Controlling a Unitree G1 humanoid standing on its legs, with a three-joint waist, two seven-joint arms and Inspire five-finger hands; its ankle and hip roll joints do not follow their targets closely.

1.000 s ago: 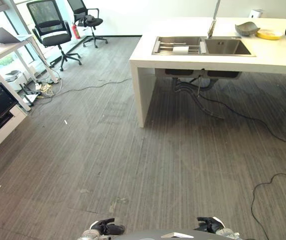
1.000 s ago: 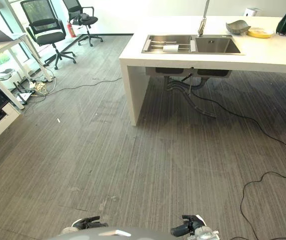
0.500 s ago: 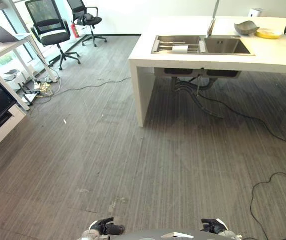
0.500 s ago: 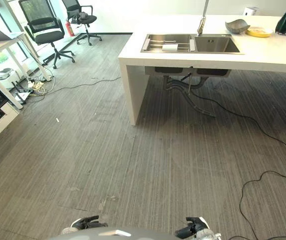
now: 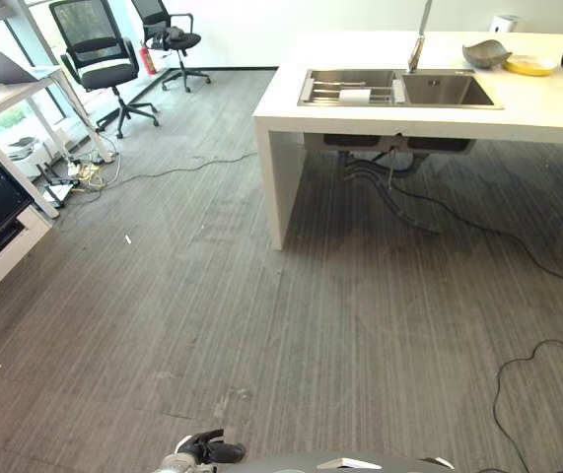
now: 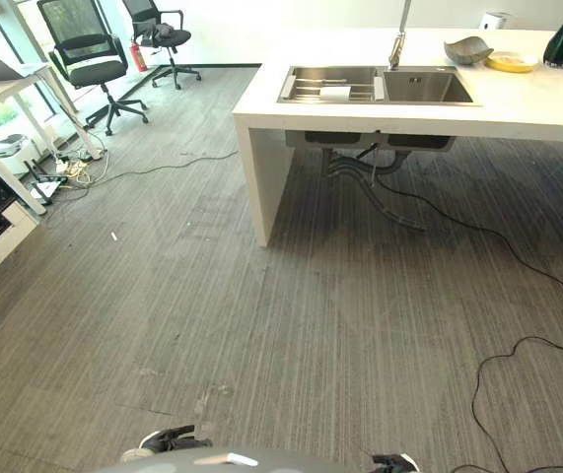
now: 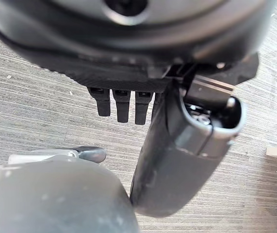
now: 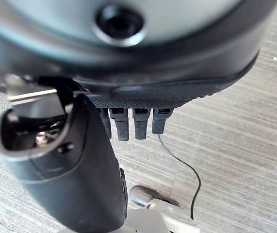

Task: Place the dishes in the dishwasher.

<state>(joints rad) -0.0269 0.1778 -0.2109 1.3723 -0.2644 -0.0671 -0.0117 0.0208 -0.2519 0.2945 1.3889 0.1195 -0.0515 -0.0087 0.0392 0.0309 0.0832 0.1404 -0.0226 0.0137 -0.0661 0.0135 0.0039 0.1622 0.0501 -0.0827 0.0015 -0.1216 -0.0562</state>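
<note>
Both hands hang low at my sides, empty: left hand [image 7: 123, 104] fingers straight and relaxed, right hand [image 8: 133, 124] the same, nothing between thumb and fingers. Ahead lies bare floor [image 5: 261, 325], then the white counter [image 5: 439, 108]. The dishes, grey bowl [image 5: 485, 55] and yellow plate [image 5: 529, 67], sit far forward past the sink [image 5: 399, 89], off toward my right hand, so I judge that arm nearer.

Grey striped carpet floor [image 5: 261, 325], white worktop [image 5: 547, 103] with steel double sink [image 5: 399, 89], two black office chairs [image 5: 99, 59] far beside the worktop, white desk [image 5: 5, 99] near chairs, white wall [image 5: 251, 30] behind
</note>
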